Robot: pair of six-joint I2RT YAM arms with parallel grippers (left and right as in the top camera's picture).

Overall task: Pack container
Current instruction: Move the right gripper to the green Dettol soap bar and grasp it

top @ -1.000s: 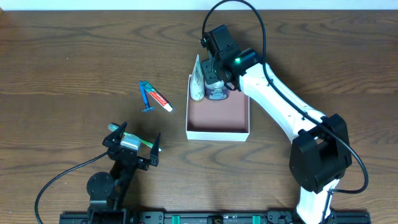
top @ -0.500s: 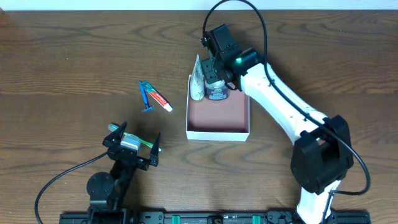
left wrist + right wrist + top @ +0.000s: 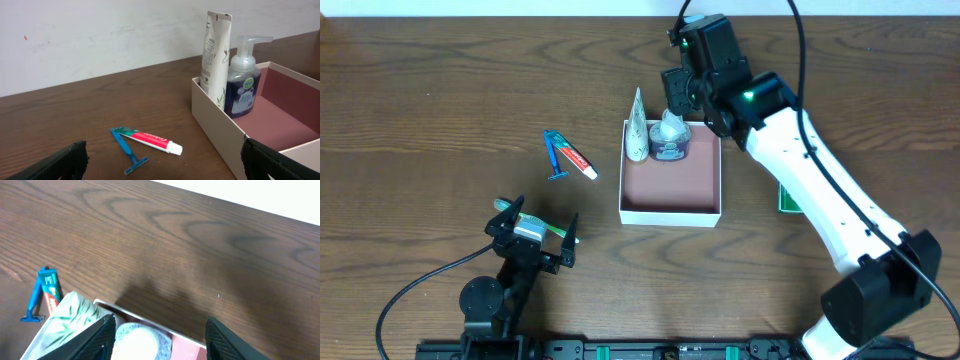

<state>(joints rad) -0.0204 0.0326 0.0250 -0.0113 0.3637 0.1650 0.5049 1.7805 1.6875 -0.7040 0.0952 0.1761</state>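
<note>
The container [image 3: 670, 190], on the surface [image 3: 440, 80], keeps its tube [image 3: 637, 128] and pump bottle [image 3: 669, 140] upright against the far wall, probably sparing floor for the toothpaste [image 3: 578, 158] and razor [image 3: 556, 160]. The right fingers [image 3: 100, 337] hover spread and empty above the bottle; the left fingers [image 3: 65, 160] gape empty too.

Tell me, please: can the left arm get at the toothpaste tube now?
Probably yes: the left gripper is open, faces the toothpaste tube, and only bare table lies between them.

White right arm [image 3: 802, 152], black joints, cables
</note>
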